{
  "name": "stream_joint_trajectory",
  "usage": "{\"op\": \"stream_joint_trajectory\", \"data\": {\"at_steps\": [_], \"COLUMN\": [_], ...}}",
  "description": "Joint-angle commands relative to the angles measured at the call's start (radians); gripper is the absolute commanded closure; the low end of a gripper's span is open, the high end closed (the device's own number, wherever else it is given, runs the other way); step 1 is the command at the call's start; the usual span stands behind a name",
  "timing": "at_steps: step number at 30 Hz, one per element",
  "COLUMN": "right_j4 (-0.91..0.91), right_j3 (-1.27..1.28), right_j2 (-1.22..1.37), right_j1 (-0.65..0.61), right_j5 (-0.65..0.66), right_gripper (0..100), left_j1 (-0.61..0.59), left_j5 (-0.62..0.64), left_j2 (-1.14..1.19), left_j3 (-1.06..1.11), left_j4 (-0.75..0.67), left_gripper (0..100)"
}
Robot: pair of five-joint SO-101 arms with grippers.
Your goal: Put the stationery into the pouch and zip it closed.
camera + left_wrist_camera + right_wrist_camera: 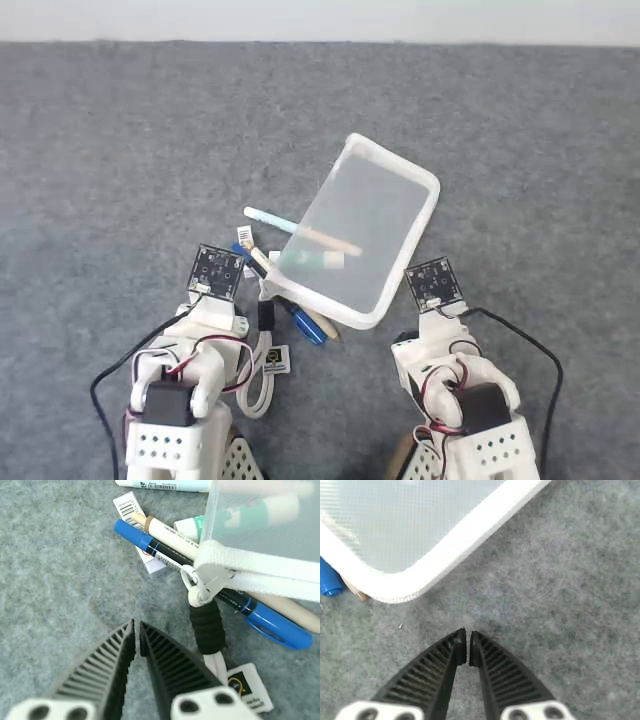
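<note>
Pouch (375, 215) lies flat on gray mat (120, 150) betw. the 2 arms, prob. so both can reach it. Its long side runs from by the L arm out to the far right. Blue pen (277, 628) lies along the near end, crosswise. L gripper (136, 625) & R gripper (467, 632) are pinched closed w/ nothing in them. L one sits near the zip pull (199, 587), I think to grab it.

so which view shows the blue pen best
The left wrist view: the blue pen runs almost full length there, passing under the zip edge of the pouch. The high view has both blue ends poking out from under the pouch; the right wrist view catches a blue tip at its corner.
</note>
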Motion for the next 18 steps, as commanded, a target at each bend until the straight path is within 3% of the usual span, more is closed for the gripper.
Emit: {"op": "stream_joint_trajectory", "data": {"at_steps": [1,18], "right_j4": [0.005,0.005], "right_j3": [0.021,0.021], "right_j2": [-0.013,-0.013], "right_j1": [0.002,-0.001], "right_j5": [0.009,0.009], "right_gripper": [97.8,97.6], "left_j1": [0.0,-0.005], "left_j5": [-0.003,-0.009], "left_j2": [-0.015,-0.015], "left_j3": [-0.015,-0.104], "left_j4": [0.006,-0.003], "left_gripper": [99,99]}}
